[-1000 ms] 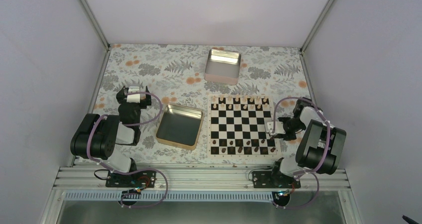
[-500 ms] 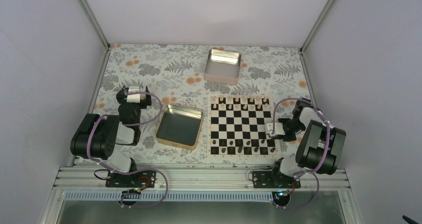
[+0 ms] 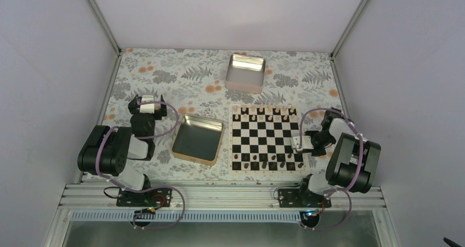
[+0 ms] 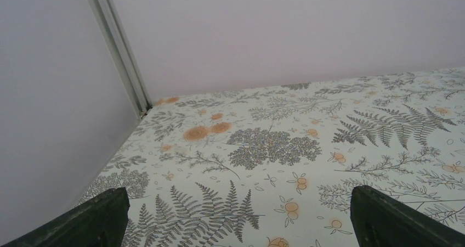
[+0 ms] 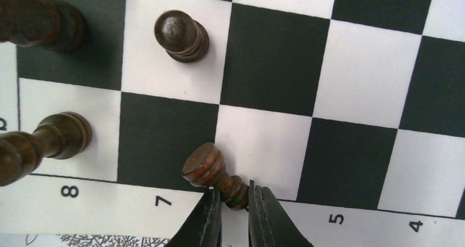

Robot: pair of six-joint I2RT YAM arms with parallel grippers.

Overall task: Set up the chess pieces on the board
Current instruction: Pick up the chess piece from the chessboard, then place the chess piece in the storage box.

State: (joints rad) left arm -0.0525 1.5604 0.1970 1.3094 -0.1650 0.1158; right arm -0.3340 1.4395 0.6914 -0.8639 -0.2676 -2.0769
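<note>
From above, the board (image 3: 266,139) sits right of centre, with the dark pieces (image 3: 263,162) along its lower rows. The right gripper (image 3: 298,144) is at its right edge, and the left gripper (image 3: 147,100) is far off at the left beside a gold-rimmed tray (image 3: 191,158).

In the left wrist view the fingers (image 4: 98,217) stand wide apart in the bottom corners over the floral cloth (image 4: 274,142), holding nothing.

In the right wrist view, at bottom centre, the jaws are pinched on the head of a tilted dark pawn (image 5: 211,170) at the board's lower border.

Floral table (image 3: 164,77): board (image 3: 267,140) right, gold-rimmed tray (image 3: 198,139) beside it (left), silver tin (image 3: 245,71) behind.
</note>
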